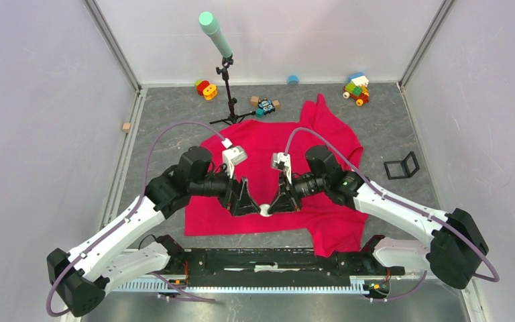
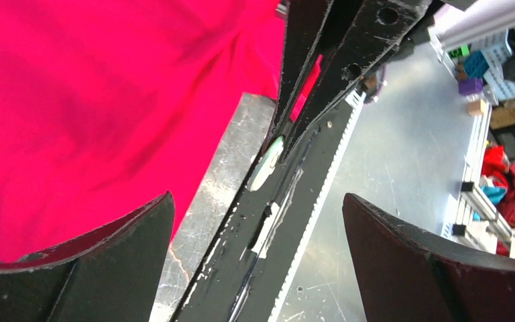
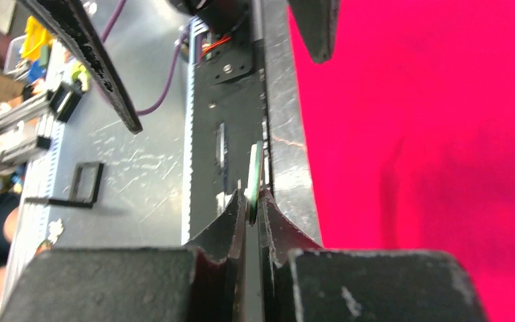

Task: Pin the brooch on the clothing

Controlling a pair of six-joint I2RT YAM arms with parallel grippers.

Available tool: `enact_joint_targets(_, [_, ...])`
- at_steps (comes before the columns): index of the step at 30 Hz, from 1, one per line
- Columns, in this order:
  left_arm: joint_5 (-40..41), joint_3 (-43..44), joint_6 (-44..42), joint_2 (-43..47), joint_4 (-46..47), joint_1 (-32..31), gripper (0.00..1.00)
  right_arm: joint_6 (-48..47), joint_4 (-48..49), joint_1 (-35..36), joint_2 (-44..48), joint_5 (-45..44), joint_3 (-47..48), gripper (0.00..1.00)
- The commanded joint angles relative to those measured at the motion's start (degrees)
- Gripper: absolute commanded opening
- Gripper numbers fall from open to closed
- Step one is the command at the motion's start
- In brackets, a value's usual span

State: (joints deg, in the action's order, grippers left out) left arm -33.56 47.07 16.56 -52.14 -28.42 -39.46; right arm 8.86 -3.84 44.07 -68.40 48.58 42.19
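Brooch (image 3: 255,168) pinched edge-on in right tool (image 3: 253,201), seemingly above clothing (image 3: 409,134).

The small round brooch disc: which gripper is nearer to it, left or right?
Right. The right gripper is shut on the small round pale-backed brooch, pinching its edge; the left gripper stands open beside it, not touching.

Left arm (image 1: 117,231), right arm (image 1: 402,211): white shell links, black joint housings, a bulky black motor block on each near the base.
A purple-grey cable (image 1: 167,132) runs along each arm to a small white-grey camera box (image 1: 236,155) at the wrist.
Left claw (image 1: 247,200) and right claw (image 1: 283,200): matte black, with wedge-shaped fingers (image 2: 107,268) that are scuffed and flecked pale.
Round holes (image 2: 351,69) pierce the right claw's finger plates, seen in the left wrist view.
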Motion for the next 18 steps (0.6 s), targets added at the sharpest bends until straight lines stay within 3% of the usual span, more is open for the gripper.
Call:
enact_joint_targets(1, [-3.59, -0.03, -3.93, -0.38, 0.23, -3.39, 0.96, -6.11, -6.14, 0.14, 0.09, 9.34, 3.97, 0.00])
enact_joint_targets(6, [-2.82, -0.68, -2.43, -2.91, 2.02, -8.73, 0.78, -7.21, -6.50, 0.23, -0.82, 12.21, 4.82, 0.00])
enact_joint_targets(11, [-2.27, -1.51, -0.49, -2.98, 4.54, -10.05, 0.64, -7.54, -6.45, 0.46, -1.06, 13.08, 4.91, 0.00])
enact_joint_targets(18, [-3.86, -2.77, 2.42, -3.67, 9.34, -10.83, 0.50, -8.30, -6.98, 0.84, -0.67, 13.66, 4.83, 0.00])
